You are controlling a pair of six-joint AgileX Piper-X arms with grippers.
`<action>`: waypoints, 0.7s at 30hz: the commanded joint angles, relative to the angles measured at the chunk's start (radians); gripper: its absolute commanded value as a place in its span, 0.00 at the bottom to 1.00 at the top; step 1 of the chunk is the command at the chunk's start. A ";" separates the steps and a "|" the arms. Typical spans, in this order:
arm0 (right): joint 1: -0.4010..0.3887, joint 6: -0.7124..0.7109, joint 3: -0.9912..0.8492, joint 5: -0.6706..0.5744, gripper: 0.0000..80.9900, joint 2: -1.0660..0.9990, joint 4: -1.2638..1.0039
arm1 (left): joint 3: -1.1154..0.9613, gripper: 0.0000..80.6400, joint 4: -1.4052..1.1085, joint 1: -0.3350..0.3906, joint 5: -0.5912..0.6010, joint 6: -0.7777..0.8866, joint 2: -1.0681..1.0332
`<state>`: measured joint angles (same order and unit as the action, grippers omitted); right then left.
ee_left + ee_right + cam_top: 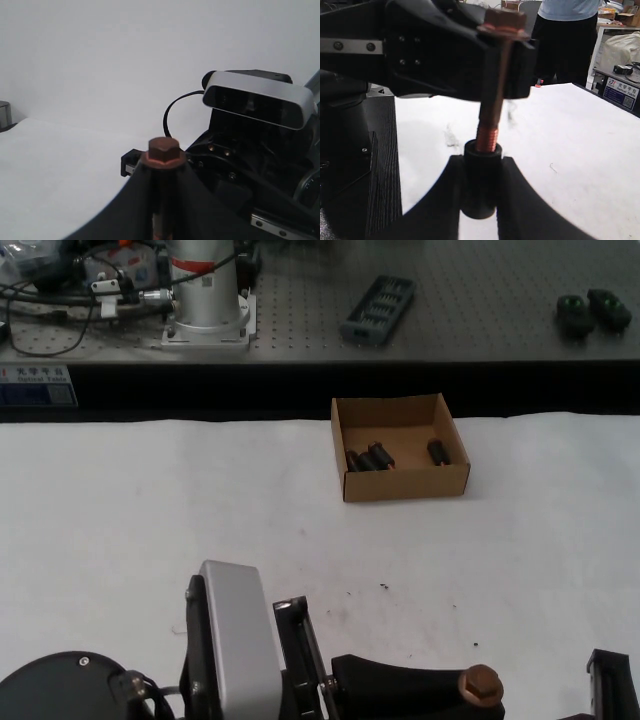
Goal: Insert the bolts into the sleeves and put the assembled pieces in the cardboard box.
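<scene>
A copper bolt with a hex head stands upright between the black fingers of my left gripper, which is shut on its shank. In the high view the bolt head shows at the near edge, atop the left gripper. My right gripper is shut on a black sleeve. The bolt's threaded end sits in the sleeve's mouth, held from above by the left gripper. The cardboard box stands open at the table's far middle with several dark assembled pieces inside.
A white cover spreads over the table. Behind it, a perforated bench carries a silver post, a black ribbed tray and dark parts. The right arm's silver camera is close to the left gripper.
</scene>
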<state>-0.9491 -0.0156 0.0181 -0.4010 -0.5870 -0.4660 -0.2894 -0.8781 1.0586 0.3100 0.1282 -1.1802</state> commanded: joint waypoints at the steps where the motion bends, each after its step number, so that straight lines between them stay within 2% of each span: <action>1: -0.002 -0.004 -0.018 -0.021 0.06 0.004 -0.023 | -0.001 0.01 -0.025 0.001 -0.018 -0.016 0.006; 21: -0.002 0.002 -0.018 -0.021 0.06 0.004 -0.092 | 0.000 0.01 0.018 0.001 -0.014 0.001 0.006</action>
<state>-0.9491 -0.0156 0.0181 -0.4026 -0.5870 -0.4999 -0.2894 -0.8722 1.0586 0.3100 0.1301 -1.1802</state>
